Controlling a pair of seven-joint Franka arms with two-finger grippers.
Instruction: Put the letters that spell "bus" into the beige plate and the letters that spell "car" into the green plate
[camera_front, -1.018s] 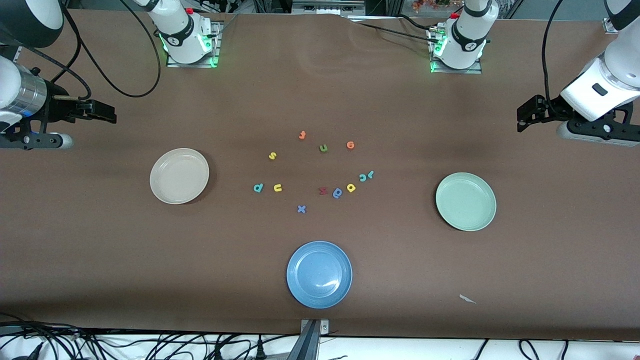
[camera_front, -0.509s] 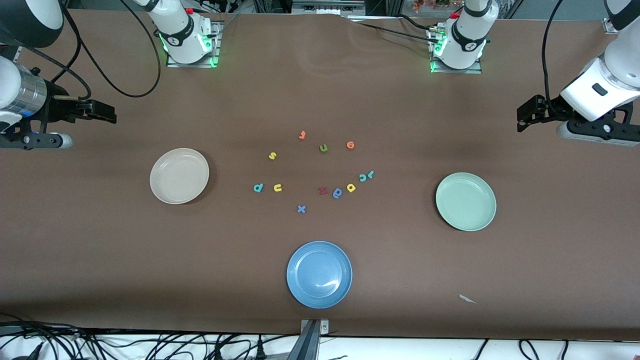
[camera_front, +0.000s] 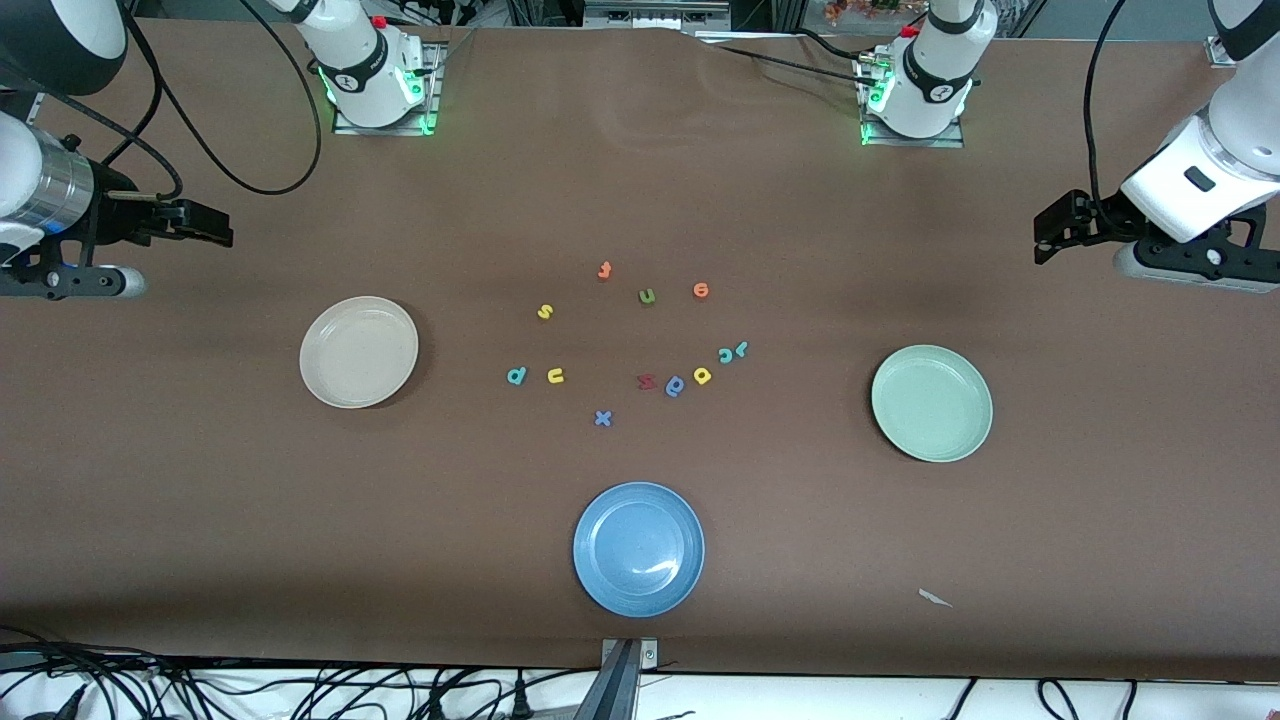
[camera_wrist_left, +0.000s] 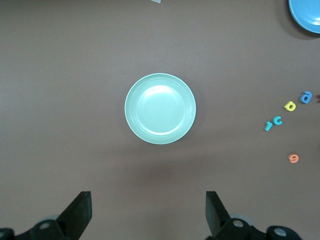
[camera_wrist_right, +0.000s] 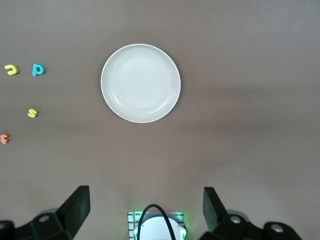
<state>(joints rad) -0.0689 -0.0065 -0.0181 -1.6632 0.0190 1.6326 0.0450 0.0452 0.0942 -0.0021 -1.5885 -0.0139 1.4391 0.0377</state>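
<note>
Brown cloth covers the surface (camera_front: 200, 480), and every foam letter lies on it in a loose ring at the middle, none in a plate. Take the red "m" (camera_front: 646, 381) as the clock's hub in the front view: the yellow "s" (camera_front: 545, 311) lies at about ten o'clock, the teal "b" (camera_front: 516, 376) and the yellow "u" (camera_front: 555, 375) at nine, toward the beige plate (camera_front: 358, 351), which is empty. The yellow "a" (camera_front: 702, 376) sits at three, with the teal "c" (camera_front: 726, 355) and the teal "r" (camera_front: 742, 348) at two, touching or nearly so, toward the empty green plate (camera_front: 931, 402). A green "u" (camera_front: 647, 295) lies at twelve and a blue plate (camera_front: 638, 548) at six, nearest the front camera. The right pincer (camera_wrist_right: 145, 207) waits over the right arm's end of the surface, fingers spread, holding nothing; the left pincer (camera_wrist_left: 148, 210) waits over the left arm's end, equally spread and empty.
</note>
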